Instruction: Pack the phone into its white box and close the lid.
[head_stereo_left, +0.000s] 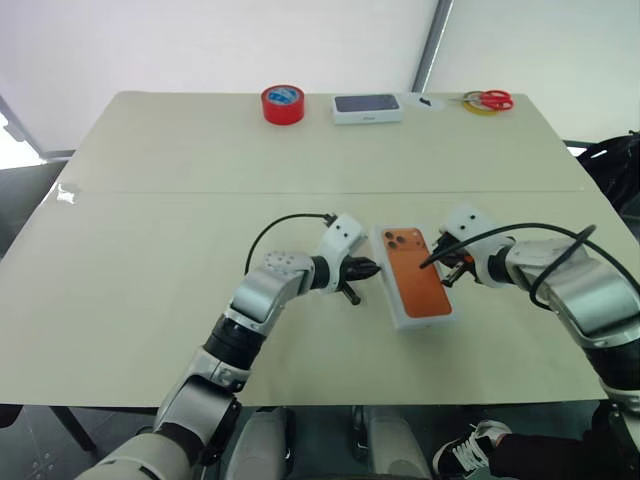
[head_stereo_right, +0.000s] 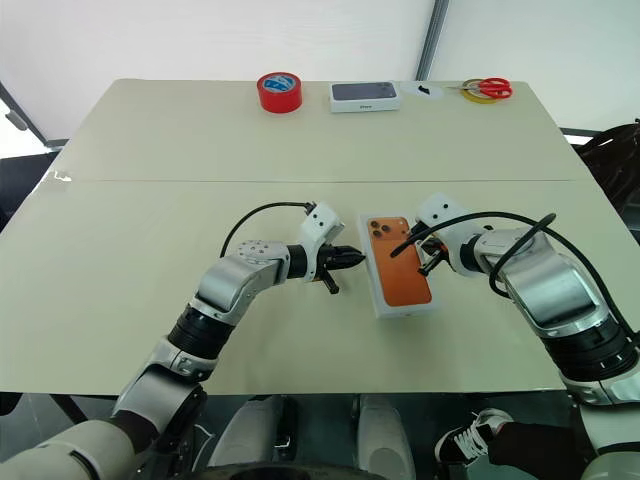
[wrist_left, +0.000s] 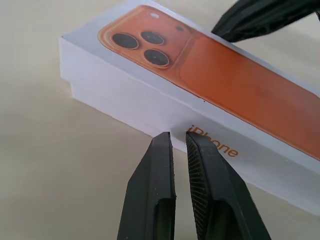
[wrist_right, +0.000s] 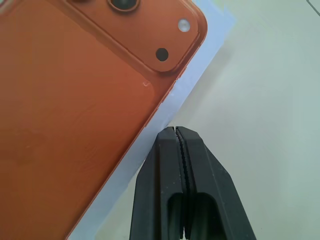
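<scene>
Between two clenched grippers (head_stereo_left: 372, 268) (head_stereo_left: 430, 262), closed white box (head_stereo_left: 412, 279), lid on, contents hidden

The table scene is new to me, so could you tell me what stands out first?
A closed white box with an orange phone pictured on its top lies near the table's front edge, between the two shut grippers: left gripper, right gripper. At the far edge sit a red tape roll and red scissors.
</scene>
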